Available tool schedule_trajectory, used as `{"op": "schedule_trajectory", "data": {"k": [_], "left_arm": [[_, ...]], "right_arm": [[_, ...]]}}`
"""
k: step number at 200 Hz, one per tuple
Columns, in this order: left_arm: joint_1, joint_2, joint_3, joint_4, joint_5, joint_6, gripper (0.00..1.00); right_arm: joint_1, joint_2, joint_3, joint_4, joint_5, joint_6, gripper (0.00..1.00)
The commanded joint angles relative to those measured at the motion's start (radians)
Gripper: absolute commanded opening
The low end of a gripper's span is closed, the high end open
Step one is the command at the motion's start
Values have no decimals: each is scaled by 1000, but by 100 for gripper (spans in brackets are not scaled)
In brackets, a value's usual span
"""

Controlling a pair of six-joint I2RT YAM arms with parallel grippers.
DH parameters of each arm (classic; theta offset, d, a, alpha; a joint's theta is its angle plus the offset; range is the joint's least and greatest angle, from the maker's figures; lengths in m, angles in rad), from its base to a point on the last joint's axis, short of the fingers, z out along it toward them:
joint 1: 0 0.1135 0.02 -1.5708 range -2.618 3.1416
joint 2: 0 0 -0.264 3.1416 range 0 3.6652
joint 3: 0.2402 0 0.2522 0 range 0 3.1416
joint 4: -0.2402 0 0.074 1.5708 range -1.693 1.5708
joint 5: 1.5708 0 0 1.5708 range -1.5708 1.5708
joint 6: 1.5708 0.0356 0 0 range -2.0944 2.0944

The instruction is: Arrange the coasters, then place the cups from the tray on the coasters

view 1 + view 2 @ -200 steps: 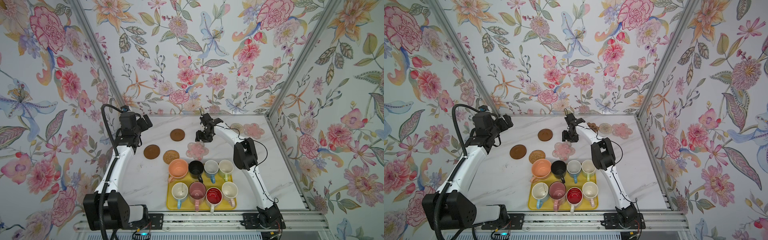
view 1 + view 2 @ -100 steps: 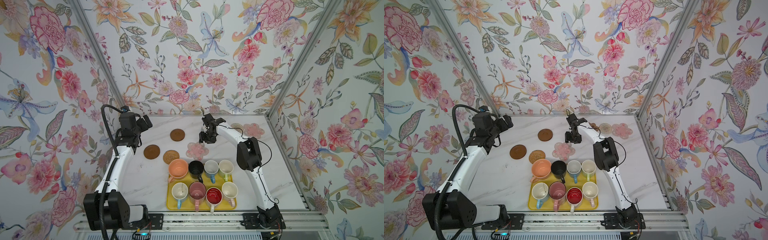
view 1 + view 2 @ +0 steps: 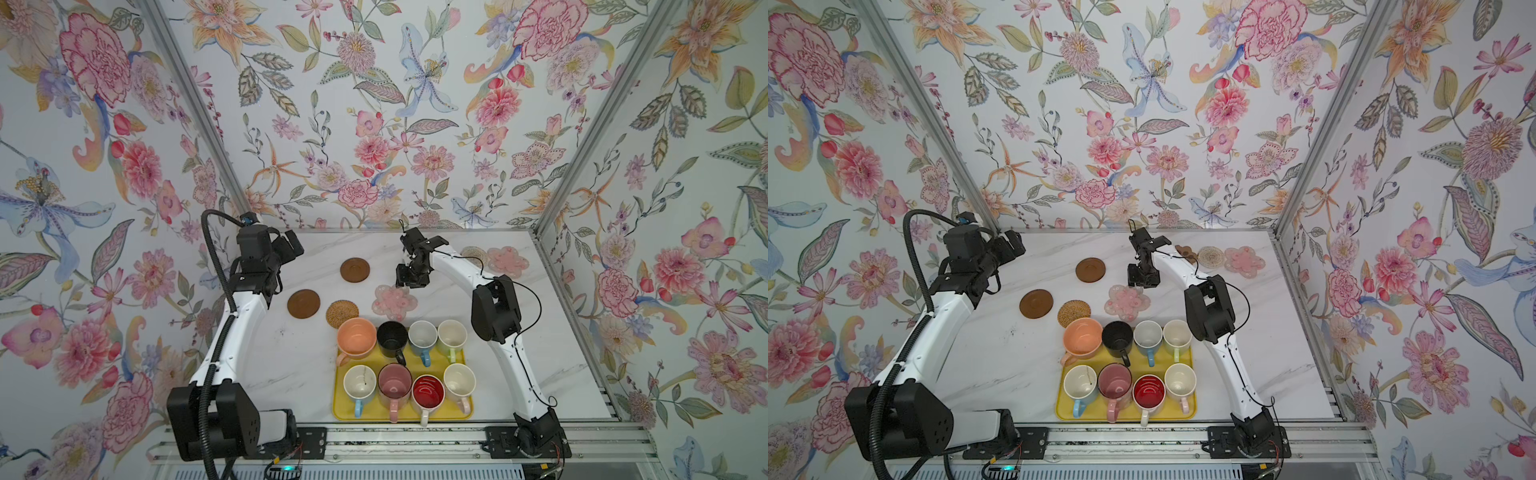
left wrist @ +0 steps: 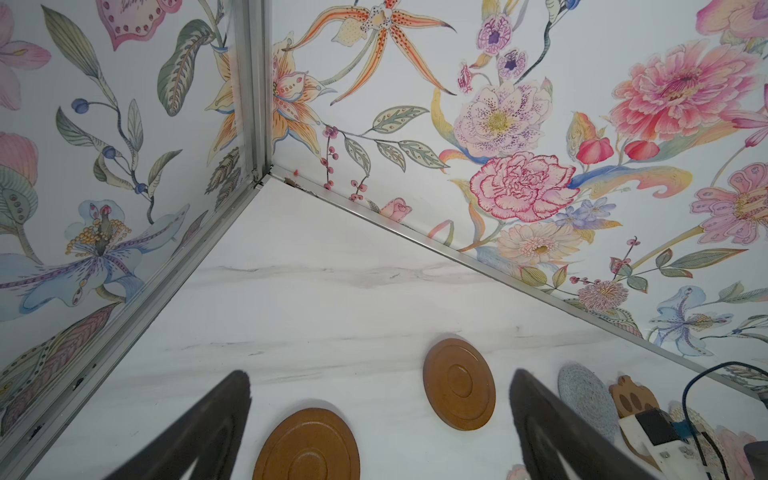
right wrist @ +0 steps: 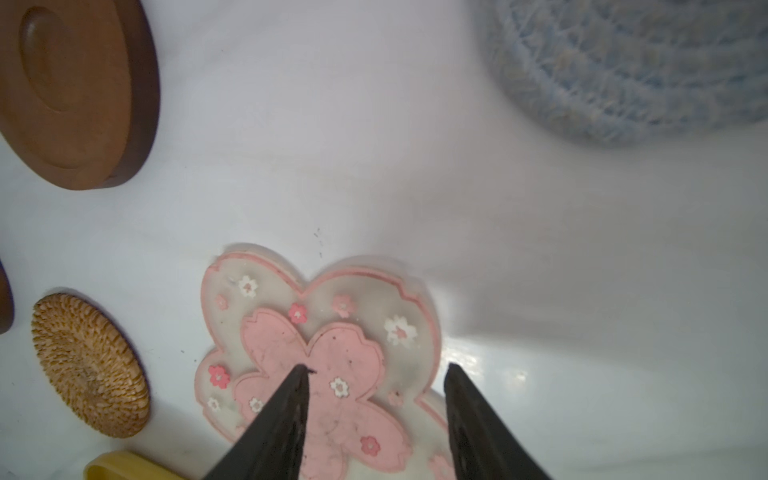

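My right gripper [image 5: 376,370] is open with nothing between its fingers, low over the far edge of a pink flower coaster [image 3: 394,300] in mid-table. Two dark brown discs [image 3: 354,269] [image 3: 304,303] and a rattan round [image 3: 342,313] lie left of it. A grey round [image 5: 623,70], a brown paw [image 3: 1185,252], a clear round [image 3: 473,254] and a second pink flower [image 3: 508,261] lie along the back right. Several cups, among them a peach one [image 3: 356,337] and a black one [image 3: 391,336], stand on the yellow tray [image 3: 340,412]. My left gripper [image 4: 380,374] is wide open and empty, raised at the back left.
Flowered walls with metal corner posts [image 3: 582,137] close in the marble table on three sides. The right arm's elbow [image 3: 494,307] stands just right of the tray. A metal rail [image 3: 395,440] runs along the front edge.
My right gripper's jaws have drawn a little closer together over the pink flower coaster. Both arms stay almost where they were.
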Motion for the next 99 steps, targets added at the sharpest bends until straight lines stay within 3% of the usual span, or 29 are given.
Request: {"op": "schedule_trajectory", "data": {"k": [1,51,99], "left_arm": [[11,-8,-16,8,20,8,99],[16,-13,-23,8,23,9,99],[16,-19,-29,-14,61,7,99]], "right_arm": [[14,46,49,-20,-24,24,53],[29,86,109,-23,-38,38,52],[16,12,100,-22,68,6,53]]}}
